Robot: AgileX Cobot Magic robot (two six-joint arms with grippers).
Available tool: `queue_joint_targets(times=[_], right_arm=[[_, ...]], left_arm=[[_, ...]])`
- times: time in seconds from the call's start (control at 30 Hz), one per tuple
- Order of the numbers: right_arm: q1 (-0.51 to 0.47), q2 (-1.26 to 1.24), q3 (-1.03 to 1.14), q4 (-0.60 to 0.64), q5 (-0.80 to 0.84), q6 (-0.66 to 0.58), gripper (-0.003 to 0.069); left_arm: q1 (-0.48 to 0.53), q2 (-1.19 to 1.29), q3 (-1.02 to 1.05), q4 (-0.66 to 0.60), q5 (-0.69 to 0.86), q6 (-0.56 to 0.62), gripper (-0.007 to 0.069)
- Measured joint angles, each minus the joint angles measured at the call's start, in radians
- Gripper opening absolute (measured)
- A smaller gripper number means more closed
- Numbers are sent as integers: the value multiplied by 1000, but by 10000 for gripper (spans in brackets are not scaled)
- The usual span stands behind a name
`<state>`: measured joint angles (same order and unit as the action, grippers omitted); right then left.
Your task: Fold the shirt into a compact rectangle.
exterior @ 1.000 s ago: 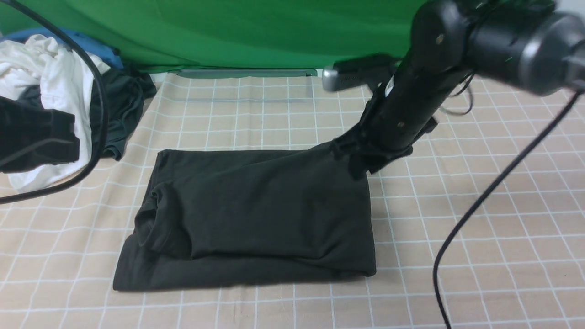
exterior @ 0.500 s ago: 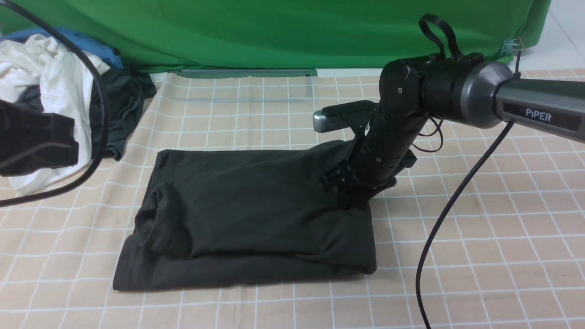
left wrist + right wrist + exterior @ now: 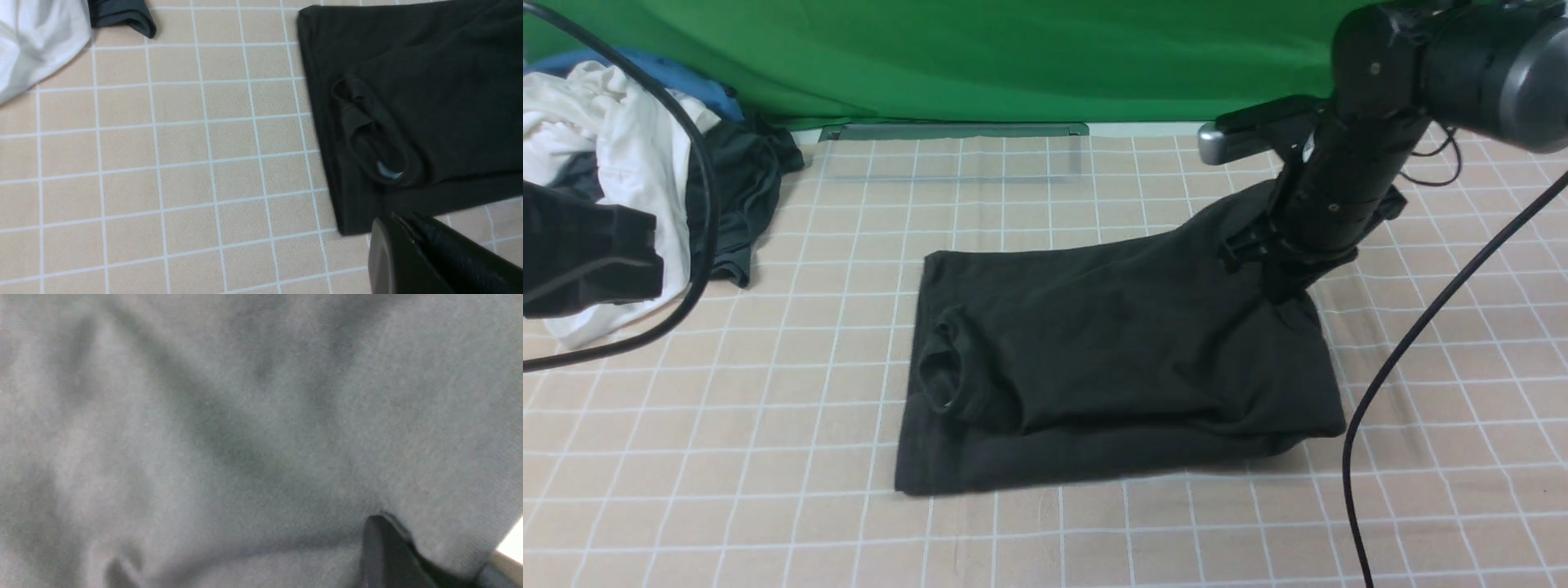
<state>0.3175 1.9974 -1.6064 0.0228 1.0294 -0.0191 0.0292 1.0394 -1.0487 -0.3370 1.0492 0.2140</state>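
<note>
The black shirt [image 3: 1119, 359] lies folded into a rough rectangle on the checked cloth, its neck opening [image 3: 943, 380] to the left with a pale label [image 3: 386, 171] inside. My right gripper [image 3: 1278, 286] is shut on the shirt's far right corner, which it holds raised in a taut ridge. In the right wrist view, shirt fabric [image 3: 204, 416] fills the frame over one dark finger [image 3: 384, 551]. My left gripper [image 3: 394, 222] is shut and empty, hovering high at the far left, well away from the shirt.
A heap with a white garment [image 3: 613, 139] and a dark grey-teal garment [image 3: 739, 188] sits at the far left. The left arm's black body [image 3: 584, 253] is at the left edge. A green backdrop [image 3: 1013, 57] closes the rear. A black cable [image 3: 1388, 392] hangs at right.
My right gripper has closed on the shirt's far right corner and dragged the whole folded shirt to the right across the cloth. The left arm has not moved.
</note>
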Motion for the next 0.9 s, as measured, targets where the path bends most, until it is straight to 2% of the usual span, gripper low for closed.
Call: queue_joint_targets(times=[0.07, 0.17, 0.23, 0.27, 0.33, 0.37, 0.43, 0.47, 0.53, 0.67, 0.77, 0.9], right_arm=[[-1, 3, 0, -1, 13, -6, 216], [6, 4, 0, -2, 32, -18, 362], [8, 1, -5, -5, 68, -47, 423], [8, -1, -6, -10, 76, -56, 425], [8, -15, -15, -55, 108, -73, 380], [8, -52, -18, -116, 128, -66, 267], [8, -100, -18, -175, 148, -42, 138], [8, -145, -17, -197, 157, -27, 89], [8, -261, -5, -214, 157, -3, 41], [8, -547, 58, -206, 69, 52, 35], [8, -777, 157, -187, -68, 74, 35], [8, -1118, 406, -179, -360, 83, 35]], left_arm=[[0, 0, 0, -6, 1, 0, 19], [0, 0, 0, -12, 1, 0, 19], [0, 0, 0, -13, 1, 0, 19], [0, 0, 0, -13, 1, 0, 19], [0, 0, 0, -13, 1, 1, 19], [0, 0, 0, -13, 1, 11, 19], [0, -4, 0, -13, 5, 28, 19], [0, -10, 0, -15, 8, 31, 19], [0, -32, 0, -21, 12, 39, 19], [0, -101, 0, -24, 4, 59, 19], [0, -180, 0, -25, -2, 65, 19], [0, -293, 0, -28, -2, 77, 19]])
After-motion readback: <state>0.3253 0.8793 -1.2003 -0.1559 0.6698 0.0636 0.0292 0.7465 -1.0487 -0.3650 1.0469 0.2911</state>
